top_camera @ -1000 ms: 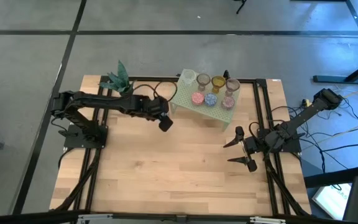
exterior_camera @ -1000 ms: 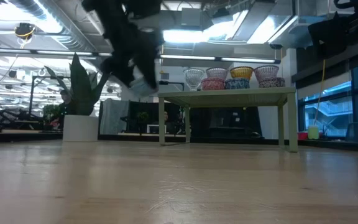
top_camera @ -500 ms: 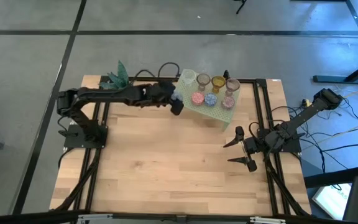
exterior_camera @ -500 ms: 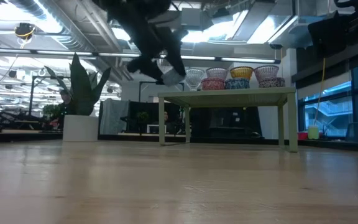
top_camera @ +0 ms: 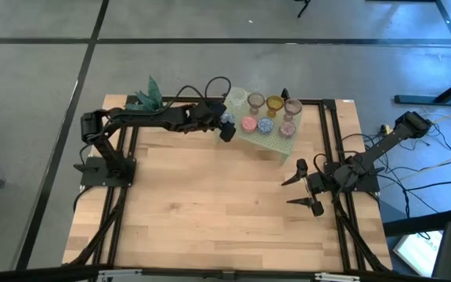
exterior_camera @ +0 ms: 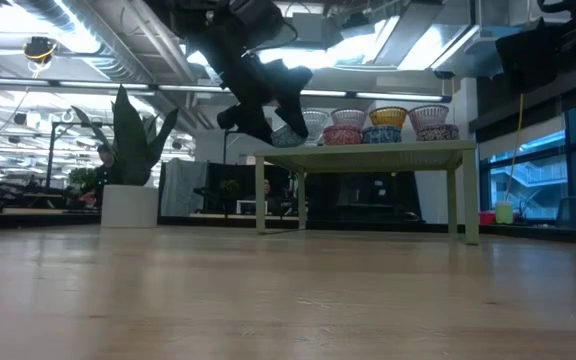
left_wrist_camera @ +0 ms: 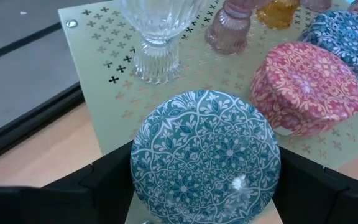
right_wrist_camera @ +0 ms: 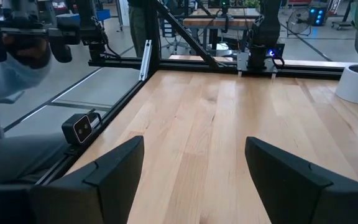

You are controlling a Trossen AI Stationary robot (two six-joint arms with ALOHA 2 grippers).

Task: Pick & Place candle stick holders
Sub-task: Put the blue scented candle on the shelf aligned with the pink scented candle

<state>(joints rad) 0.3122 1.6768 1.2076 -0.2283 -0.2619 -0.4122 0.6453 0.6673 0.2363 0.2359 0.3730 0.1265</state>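
A green perforated rack (top_camera: 276,141) stands at the table's far middle. On it are several candle stick holders: a clear one (top_camera: 237,96), an amber one (top_camera: 275,103), a pink patterned one (left_wrist_camera: 306,93) and a blue patterned one (top_camera: 265,125). My left gripper (top_camera: 226,128) is shut on a teal patterned holder (left_wrist_camera: 205,155) at the rack's left near corner. My right gripper (top_camera: 302,193) is open and empty near the table's right edge. My left gripper pinches the teal holder by its two opposite sides (left_wrist_camera: 143,163) between its two fingers (left_wrist_camera: 107,183). The fingers come slanting from the table's left. In the low view the holder (exterior_camera: 288,135) sits just above the rack's left end (exterior_camera: 268,152); I cannot tell whether it touches.
A white pot with a green plant (top_camera: 149,100) stands at the far left corner. Black rails (top_camera: 329,149) run along the table's sides. Bare wood (top_camera: 210,211) fills the middle and near part of the table.
My left gripper has gone toward the table's far edge and to the right, from over the bare wood to the rack's left near corner. It has carried the teal holder along, clear of the table. My right arm has kept still.
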